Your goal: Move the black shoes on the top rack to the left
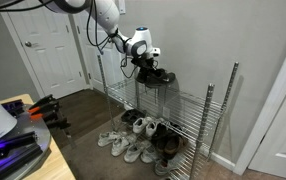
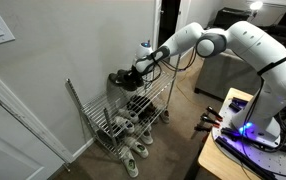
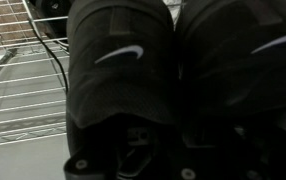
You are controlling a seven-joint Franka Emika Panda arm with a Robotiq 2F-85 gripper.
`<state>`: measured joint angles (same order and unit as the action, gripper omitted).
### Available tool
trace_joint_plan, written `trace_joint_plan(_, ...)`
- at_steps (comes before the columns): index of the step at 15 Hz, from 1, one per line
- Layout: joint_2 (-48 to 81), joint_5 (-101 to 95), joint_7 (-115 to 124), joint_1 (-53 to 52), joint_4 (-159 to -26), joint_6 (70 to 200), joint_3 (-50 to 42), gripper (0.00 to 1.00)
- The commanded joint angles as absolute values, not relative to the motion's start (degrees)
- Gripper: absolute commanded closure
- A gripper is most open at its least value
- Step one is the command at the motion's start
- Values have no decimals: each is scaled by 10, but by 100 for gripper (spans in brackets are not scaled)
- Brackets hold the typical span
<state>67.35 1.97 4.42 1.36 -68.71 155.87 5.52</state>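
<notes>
Gripper (image 1: 146, 60) down on the black shoes (image 1: 155, 74), held in the air above the top rack (image 1: 188, 92). A long run of bare wire lies beside them. Fingers closed, with the shoes in the grip.

I see the shoe rack (image 1: 188, 97) from different ends in both exterior views, raised and distant, while my wrist view sits close on the black shoes (image 3: 123, 60).

black shoes (image 3: 113, 95), white swoosh (image 3: 130, 53); chrome top rack (image 3: 23, 100)
</notes>
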Motion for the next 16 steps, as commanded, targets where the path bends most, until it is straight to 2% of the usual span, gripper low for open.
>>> trace_joint_plan(1,672,32,-3,3,-683,1535,90,94)
trace_joint_plan(7,694,45,-87,9,-674,1475,172,94)
trace_joint_plan(12,725,55,-150,8,-651,1412,197,94)
trace_joint_plan(16,760,71,-174,6,-626,1437,214,94)
